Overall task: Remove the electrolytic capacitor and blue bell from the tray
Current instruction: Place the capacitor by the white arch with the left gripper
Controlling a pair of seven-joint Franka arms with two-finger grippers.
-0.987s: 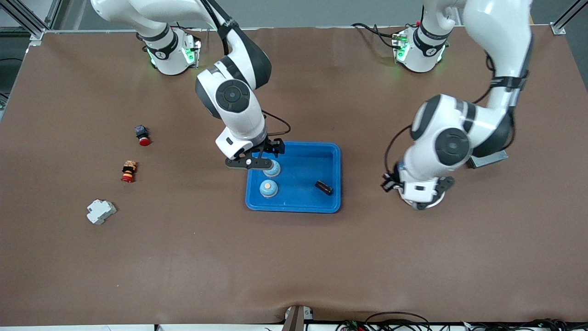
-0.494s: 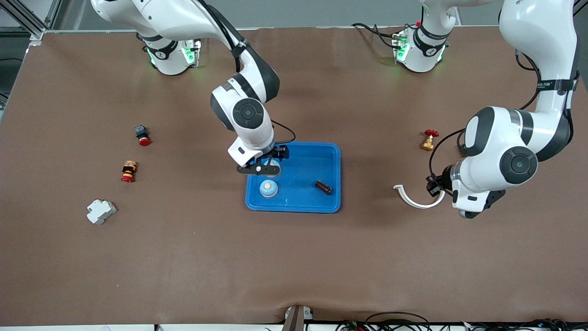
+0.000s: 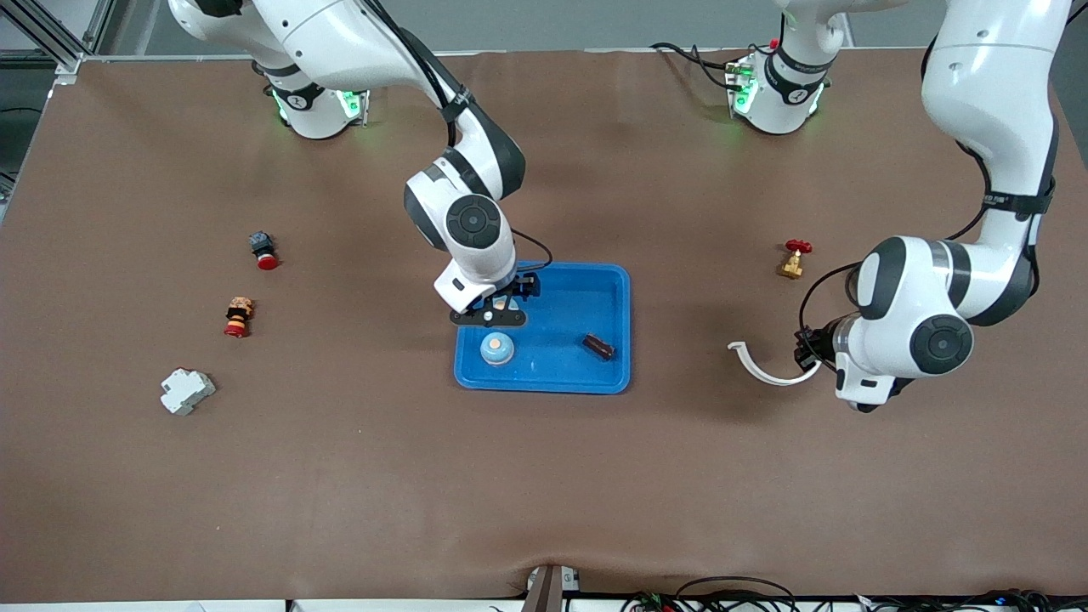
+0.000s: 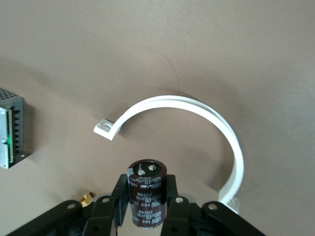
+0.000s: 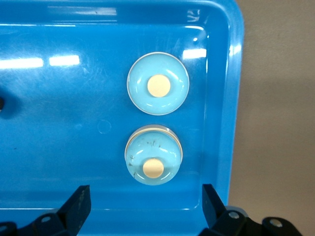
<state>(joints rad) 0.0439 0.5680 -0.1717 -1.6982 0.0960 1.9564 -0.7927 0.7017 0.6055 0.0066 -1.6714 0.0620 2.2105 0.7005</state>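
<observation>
Gripping capacitor [image 4: 146,194], left pincer [image 4: 147,196]

You see a white curved strip [image 3: 761,365] near a little red-and-gold valve [image 3: 794,257], plus 2 red buttons [image 3: 263,250] and a white block [image 3: 186,391].

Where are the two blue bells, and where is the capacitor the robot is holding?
nearer bell [image 3: 497,348], front view, its domed top.
farther bell [image 5: 153,155], right wrist view, its scuffed dome.
held capacitor [image 4: 146,199], left wrist view, its dark printed side.
</observation>
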